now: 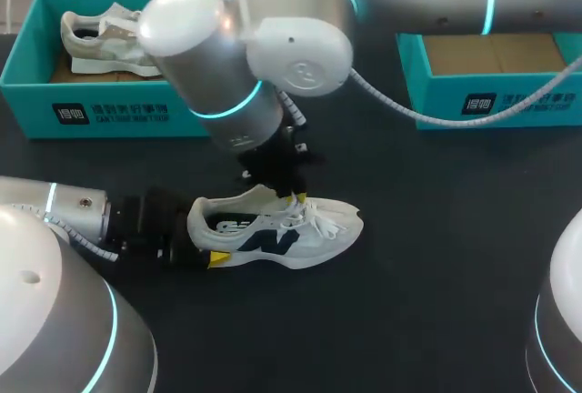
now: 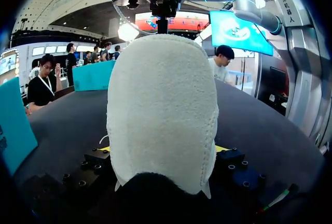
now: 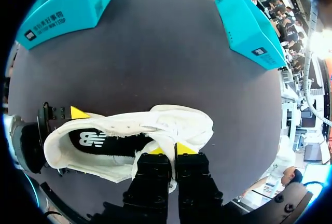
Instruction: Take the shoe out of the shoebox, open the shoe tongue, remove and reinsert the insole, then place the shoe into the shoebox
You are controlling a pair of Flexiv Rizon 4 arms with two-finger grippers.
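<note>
Shoe (image 1: pixel 282 229), heel (image 2: pixel 161 105) clamped in mostly hidden left tool (image 2: pixel 162 150), tongue (image 3: pixel 165 138) pinched by right tool (image 3: pixel 170 150).

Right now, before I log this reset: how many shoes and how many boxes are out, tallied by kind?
Shoes: 2 (loose shoe, boxed shoe)
Boxes: 2 (left box, right box)
Total: 4
</note>
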